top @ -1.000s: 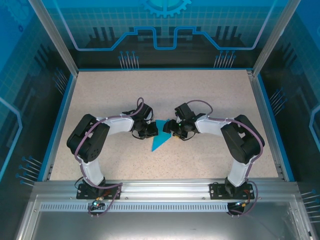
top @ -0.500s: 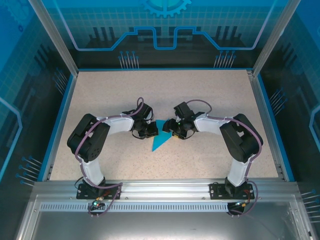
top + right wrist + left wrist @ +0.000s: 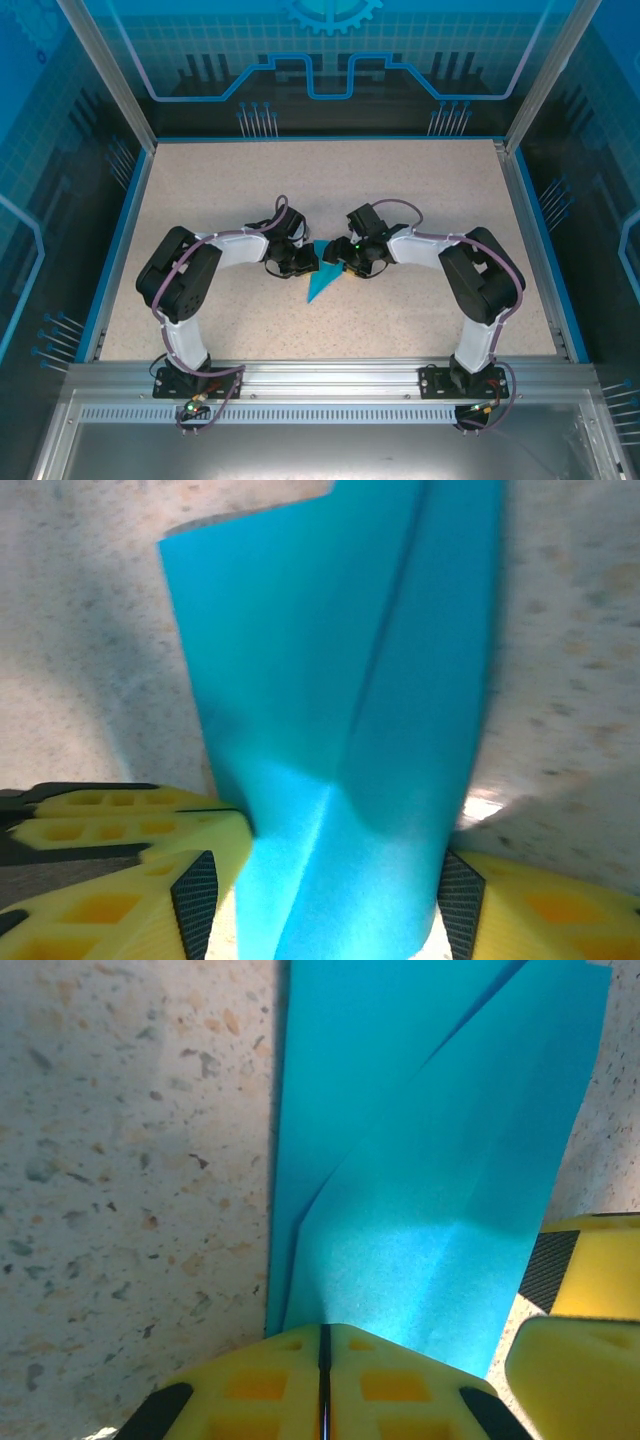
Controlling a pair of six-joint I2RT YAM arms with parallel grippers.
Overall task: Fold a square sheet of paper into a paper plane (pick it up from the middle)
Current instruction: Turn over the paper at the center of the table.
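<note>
The square sheet of paper is cyan-blue and folded into a narrow pointed shape, lying mid-table with its tip toward the arms' bases. My left gripper is shut, and its yellow tips rest on the near edge of the paper. From the other side, my right gripper straddles the paper. The creased sheet bows up between the right fingers and touches only one pad. A right finger shows beside the sheet in the left wrist view.
The speckled beige table has a blue rim on three sides and an aluminium rail at the near edge. Slanted frame posts and blue panels enclose the space. Both arms bend inward and meet at the centre.
The right gripper has edged left toward the left gripper. The paper between them looks narrower and more bunched than a second ago. The left arm has barely moved.
</note>
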